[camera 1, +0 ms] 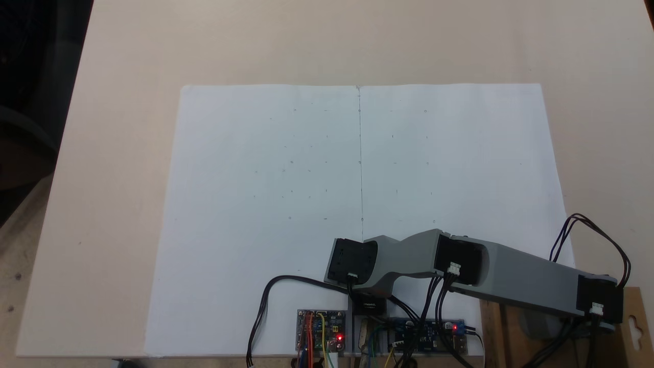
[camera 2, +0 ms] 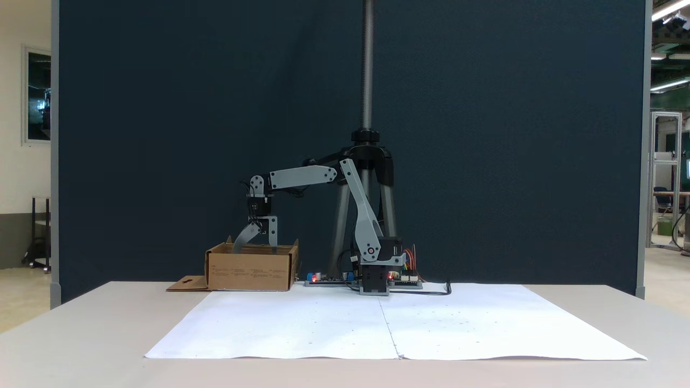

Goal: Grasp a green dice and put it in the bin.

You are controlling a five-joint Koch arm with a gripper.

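Two white paper sheets (camera 2: pixel 393 323) lay edge to edge on the pale counter (camera 2: pixel 64 334), marked with faint small dots. At the far edge of the sheets in the front fixed view stood the grey arm (camera 2: pixel 364 215), its base among circuit boards (camera 2: pixel 323 279) with red lights glowing. The arm reached toward the left of that view, its forearm level and its wrist pointing down over the bin (camera 2: pixel 250 272), a brown cardboard box with a flap (camera 2: pixel 187 283) lying flat beside it. The hand (camera 2: pixel 257 247) hung with its fingers spread apart, their tips dipping just behind the bin's near rim. I could not see the green dice anywhere; if it lay inside the bin, the walls hid it. In the top-down fixed view, the arm (camera 1: pixel 511 278) stretched to the right, above the bin.
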